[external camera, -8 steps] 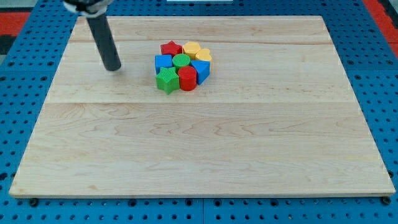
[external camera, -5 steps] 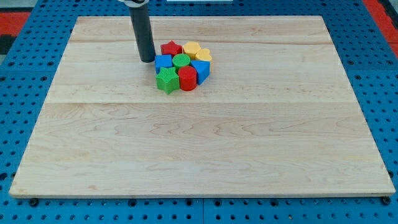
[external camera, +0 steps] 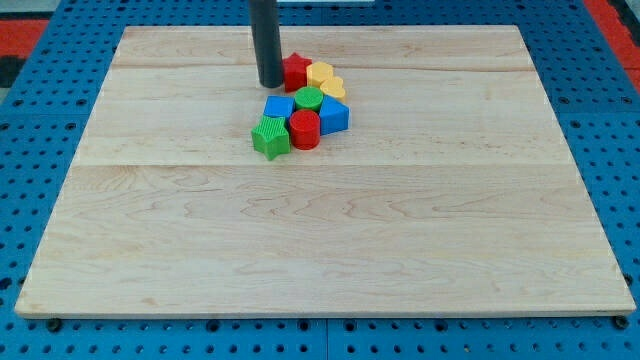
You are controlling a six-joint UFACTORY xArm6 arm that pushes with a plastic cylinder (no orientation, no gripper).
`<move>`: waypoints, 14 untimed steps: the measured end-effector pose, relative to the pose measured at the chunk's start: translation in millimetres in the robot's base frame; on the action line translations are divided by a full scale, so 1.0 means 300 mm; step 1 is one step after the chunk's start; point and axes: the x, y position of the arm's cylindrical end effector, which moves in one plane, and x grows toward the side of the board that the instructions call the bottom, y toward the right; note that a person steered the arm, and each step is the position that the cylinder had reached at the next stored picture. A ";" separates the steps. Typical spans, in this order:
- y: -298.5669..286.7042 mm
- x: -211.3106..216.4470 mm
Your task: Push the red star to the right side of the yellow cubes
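Note:
My tip (external camera: 271, 84) rests on the board, touching the left side of the red star (external camera: 295, 72). Two yellow blocks (external camera: 323, 76) sit against the star's right side, the lower one (external camera: 333, 89) slightly below. Under them lies a cluster: a blue block (external camera: 279, 107), a green cylinder (external camera: 308, 98), a blue block (external camera: 334, 116), a red cylinder (external camera: 305, 129) and a green star (external camera: 270, 137).
The wooden board (external camera: 320, 230) lies on a blue perforated table (external camera: 40, 150). The blocks sit in the upper middle of the board. The rod rises from the tip out of the view's top.
My tip moved right and up from the board's left to the red star's left side. The red star and the whole cluster shifted to the right.

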 end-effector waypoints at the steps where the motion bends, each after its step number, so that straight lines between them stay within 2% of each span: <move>1: 0.000 0.019; 5: -0.022 -0.160; 8: -0.082 -0.041; 9: -0.100 -0.040; 10: -0.137 -0.225; 11: -0.007 -0.330; 12: 0.118 -0.303; 14: 0.109 -0.145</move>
